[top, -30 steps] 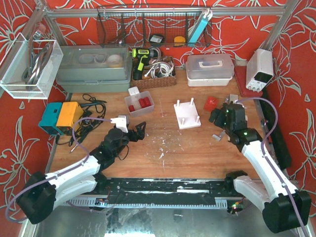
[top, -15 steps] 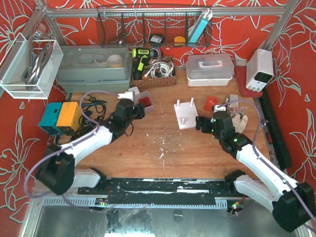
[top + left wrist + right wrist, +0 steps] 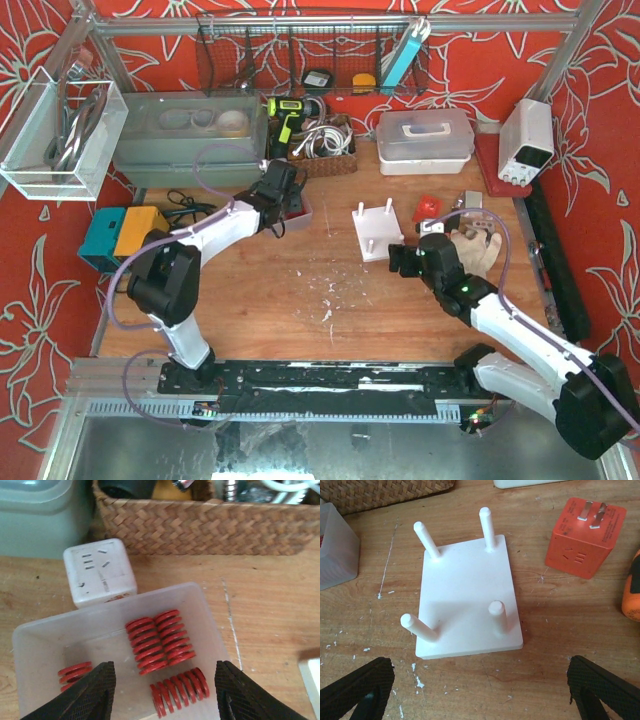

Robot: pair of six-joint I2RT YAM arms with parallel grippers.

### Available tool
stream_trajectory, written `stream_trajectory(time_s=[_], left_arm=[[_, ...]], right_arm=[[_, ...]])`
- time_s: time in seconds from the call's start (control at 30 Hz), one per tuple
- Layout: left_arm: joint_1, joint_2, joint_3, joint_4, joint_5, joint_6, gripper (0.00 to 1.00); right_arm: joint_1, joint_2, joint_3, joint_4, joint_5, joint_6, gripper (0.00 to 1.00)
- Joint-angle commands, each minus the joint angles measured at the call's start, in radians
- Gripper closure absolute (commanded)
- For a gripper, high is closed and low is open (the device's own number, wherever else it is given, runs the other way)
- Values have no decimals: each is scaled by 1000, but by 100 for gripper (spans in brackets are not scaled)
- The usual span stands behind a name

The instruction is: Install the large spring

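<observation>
A translucent bin holds red springs: two large ones side by side, one lying crosswise, and a shorter one at the left. My left gripper hangs open just above the bin, its fingers either side of the crosswise spring without touching it. The white plate with four upright pegs lies on the wooden table. My right gripper stands wide open at the plate's near edge, holding nothing.
A white plug cube and a wicker basket stand right behind the bin. An orange adapter block sits right of the plate. A grey-green box, a lidded white box and a power supply line the back.
My left arm has swung from the near left of the table up to the bin, and its jaws have narrowed. My right gripper has moved left and down to the plate's near edge.
</observation>
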Motion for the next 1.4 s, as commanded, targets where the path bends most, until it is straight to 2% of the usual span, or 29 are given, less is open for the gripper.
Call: stream_trajectory(time_s=[0.0,0.23,0.4,0.6,1.37], left_arm=[[19,58,69,-111,-36,-105,45],[32,165,186,-244,-80,-186,48],[35,225,239,-335,-121,-255,55],[38,264,248,-376,-155,-307,60],[44,385,441,-611,-247,-452,56]], right_arm=[[11,30,9,24,37,-10,5],[15,47,22,8,61,-4,5],[17,55,23,11,67,-4,6],[21,56,31,-2,77,-5,7],[46,93,48,-5,117,-14,8]])
